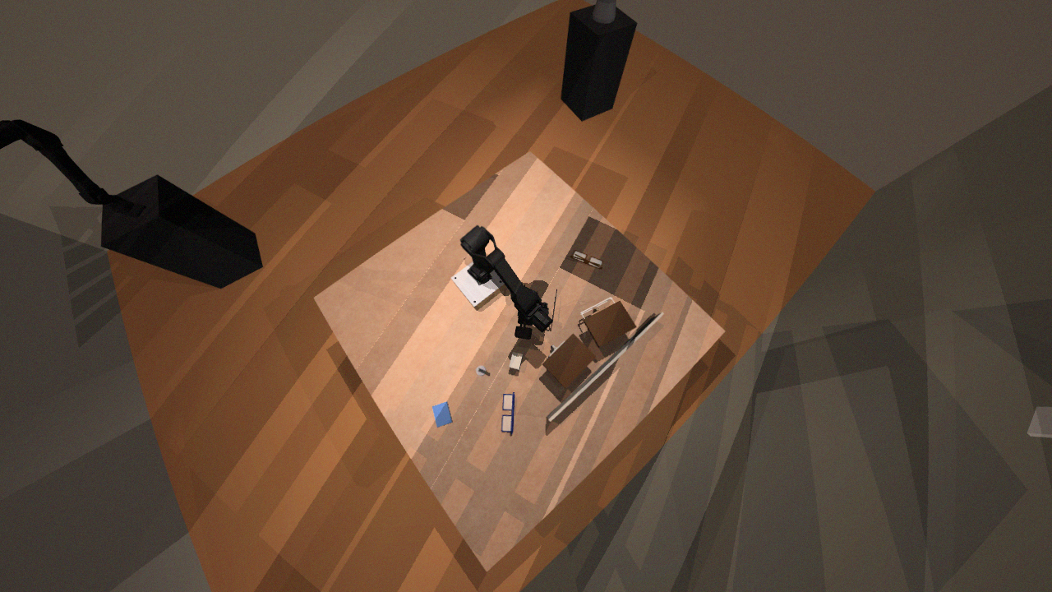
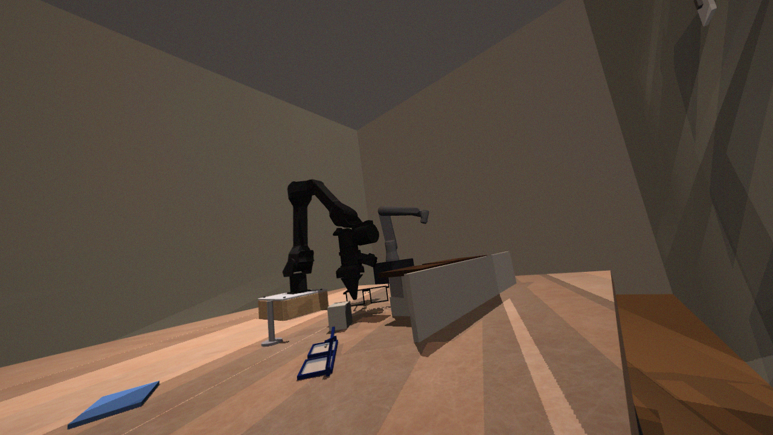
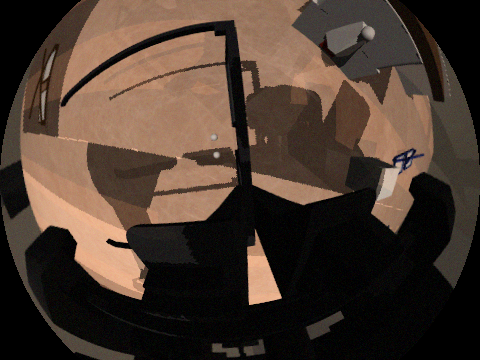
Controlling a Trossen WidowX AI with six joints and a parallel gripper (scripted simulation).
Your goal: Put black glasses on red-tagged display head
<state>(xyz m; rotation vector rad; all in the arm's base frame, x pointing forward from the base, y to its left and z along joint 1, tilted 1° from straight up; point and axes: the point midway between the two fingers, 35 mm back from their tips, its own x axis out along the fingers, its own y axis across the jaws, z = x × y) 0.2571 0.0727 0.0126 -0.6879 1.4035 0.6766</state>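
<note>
Glasses [image 1: 555, 309] [image 2: 366, 290] [image 3: 237, 95] look thin and black, with square rims and a bent arm; the claw [image 1: 545, 328] [image 2: 354, 296] [image 3: 243, 190] is nearly closed, pinching them.

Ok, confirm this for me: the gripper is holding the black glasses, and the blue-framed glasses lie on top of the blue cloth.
The blue-framed glasses lie beside the blue cloth, apart from it, as the top view shows. The rest stands.
</note>
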